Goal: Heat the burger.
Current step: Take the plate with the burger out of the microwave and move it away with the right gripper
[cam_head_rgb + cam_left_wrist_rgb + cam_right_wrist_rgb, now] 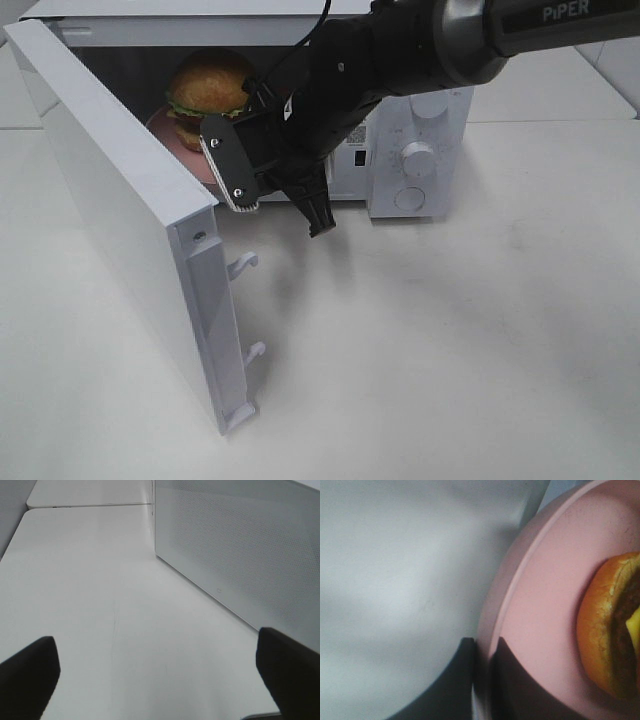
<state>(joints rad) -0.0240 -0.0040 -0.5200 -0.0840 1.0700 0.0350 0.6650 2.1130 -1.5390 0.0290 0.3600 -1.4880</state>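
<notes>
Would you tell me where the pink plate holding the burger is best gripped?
At its thin raised rim, from the microwave's open front. The right pincer is already shut on the pink plate there; the burger fills the middle.

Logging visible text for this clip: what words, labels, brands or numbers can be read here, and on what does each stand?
"PiPER": white letters on the dark arm link at the top right of the exterior high view.
Small dark label or code on the microwave front panel, left of the knobs: too small to read.
Markings around the knobs: none legible.
Both wrist views: no text.
</notes>
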